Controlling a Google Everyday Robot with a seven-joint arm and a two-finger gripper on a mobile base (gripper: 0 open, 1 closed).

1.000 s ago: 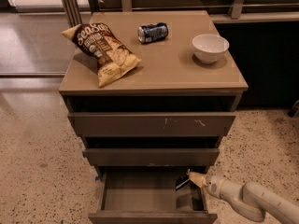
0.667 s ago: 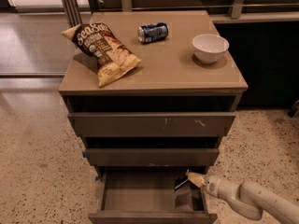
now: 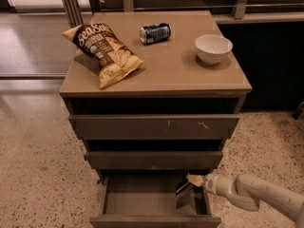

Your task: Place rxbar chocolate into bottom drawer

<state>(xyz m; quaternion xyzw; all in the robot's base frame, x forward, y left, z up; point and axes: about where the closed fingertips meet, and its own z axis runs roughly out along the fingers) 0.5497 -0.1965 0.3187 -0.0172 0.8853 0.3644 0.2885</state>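
Note:
The bottom drawer is pulled open, and its flat floor shows. My gripper reaches in from the right over the drawer's right rear part. It is shut on the rxbar chocolate, a small dark bar that hangs tilted from the fingertips just above the drawer floor. A dark shadow lies under the bar. The two drawers above are pushed further in.
On the cabinet top lie a tan-and-brown chip bag, a blue soda can on its side and a white bowl. Speckled floor surrounds the cabinet. A dark counter stands at the right.
The gripper with the bar has shifted very slightly left inside the open drawer. Nothing else has moved.

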